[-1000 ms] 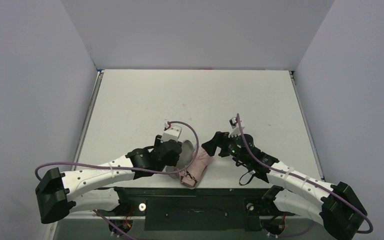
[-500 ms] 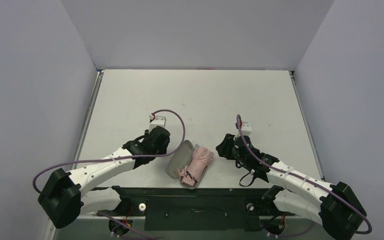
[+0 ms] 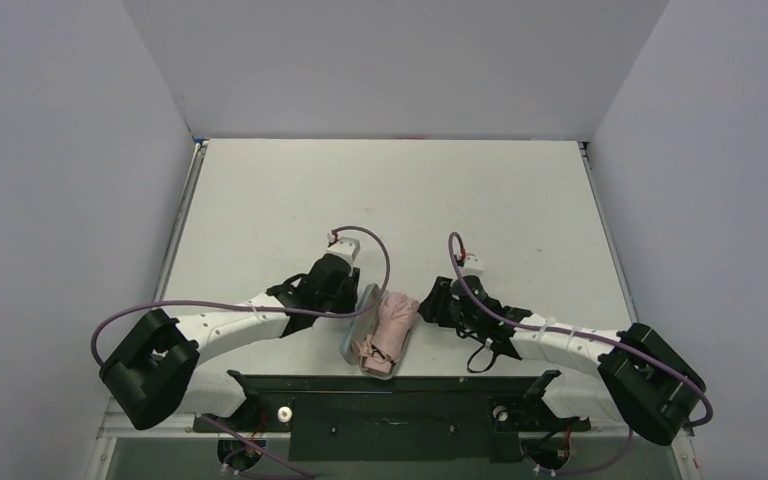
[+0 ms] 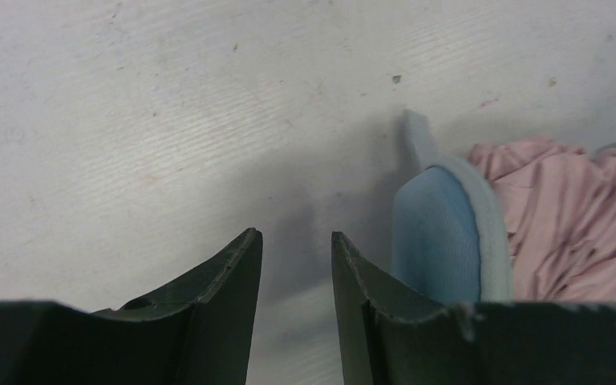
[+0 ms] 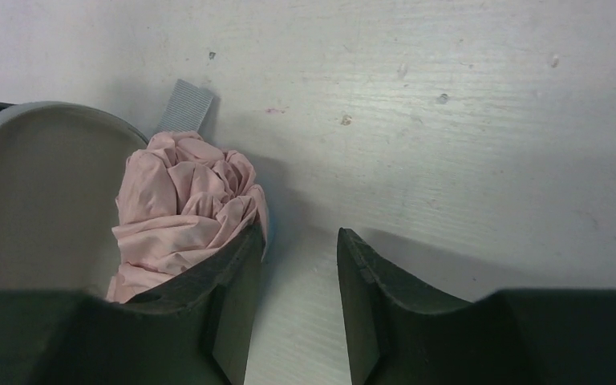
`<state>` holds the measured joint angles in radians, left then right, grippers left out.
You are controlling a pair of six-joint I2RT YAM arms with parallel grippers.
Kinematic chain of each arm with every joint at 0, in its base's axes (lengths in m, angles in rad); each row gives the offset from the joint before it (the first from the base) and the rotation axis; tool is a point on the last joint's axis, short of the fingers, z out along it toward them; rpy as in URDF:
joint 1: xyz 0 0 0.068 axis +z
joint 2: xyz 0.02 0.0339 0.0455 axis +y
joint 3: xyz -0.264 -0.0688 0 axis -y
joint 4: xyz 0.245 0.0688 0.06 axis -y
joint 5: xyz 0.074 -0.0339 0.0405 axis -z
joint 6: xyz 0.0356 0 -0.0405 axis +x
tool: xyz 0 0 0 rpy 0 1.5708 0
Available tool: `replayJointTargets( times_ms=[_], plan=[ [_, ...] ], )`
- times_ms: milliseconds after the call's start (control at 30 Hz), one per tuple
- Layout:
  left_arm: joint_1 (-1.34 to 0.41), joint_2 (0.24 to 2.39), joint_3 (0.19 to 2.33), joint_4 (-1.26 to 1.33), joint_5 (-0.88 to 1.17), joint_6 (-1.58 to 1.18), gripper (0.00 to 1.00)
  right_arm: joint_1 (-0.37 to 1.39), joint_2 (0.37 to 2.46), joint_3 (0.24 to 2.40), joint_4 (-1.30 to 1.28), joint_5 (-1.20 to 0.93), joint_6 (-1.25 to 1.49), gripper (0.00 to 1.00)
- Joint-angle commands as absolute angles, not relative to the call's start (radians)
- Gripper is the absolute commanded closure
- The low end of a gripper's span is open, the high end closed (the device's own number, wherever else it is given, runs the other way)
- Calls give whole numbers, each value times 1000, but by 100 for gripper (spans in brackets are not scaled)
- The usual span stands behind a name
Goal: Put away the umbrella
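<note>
Bottom centre of the overhead view: the umbrella (image 3: 392,322) lies bunched in the open blue case (image 3: 362,312). The left gripper (image 4: 295,237) sits at the lid's outer side, jaws slightly parted and empty. The right gripper (image 5: 298,233) is likewise unclenched and empty, one finger right beside the pink fabric. The smart play looks like squeezing inward from both sides, keeping folds clear of the rim before closing.

Bare, evenly lit surroundings
Plain pale grey walls (image 3: 390,60) enclose the scuffed white rectangular table (image 3: 290,190) on left, far and right.
</note>
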<state>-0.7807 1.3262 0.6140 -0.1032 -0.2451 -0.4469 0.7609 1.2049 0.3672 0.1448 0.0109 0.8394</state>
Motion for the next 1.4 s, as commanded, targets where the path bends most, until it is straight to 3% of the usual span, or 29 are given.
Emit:
replayJointTargets(
  times_ms=[0,267,533,667,867,1367],
  plan=[
    [-816,1295,613,47,-180,-420,66,770,1250,388,319,-61,844,64],
    [-931,1243,557,79,-249,-484,66,767,1252,411,316,-106,798,61],
    [-1042,1312,574,79,-333,-521,68,669,1063,383,121,-88,795,24],
    [-1059,1322,586,62,-364,-526,70,619,971,354,88,-183,815,12],
    [-1068,1307,594,43,-381,-525,70,615,969,309,167,-336,911,10],
    [-1130,1260,673,-65,-444,-500,71,649,989,176,429,-402,1099,10]
  ],
)
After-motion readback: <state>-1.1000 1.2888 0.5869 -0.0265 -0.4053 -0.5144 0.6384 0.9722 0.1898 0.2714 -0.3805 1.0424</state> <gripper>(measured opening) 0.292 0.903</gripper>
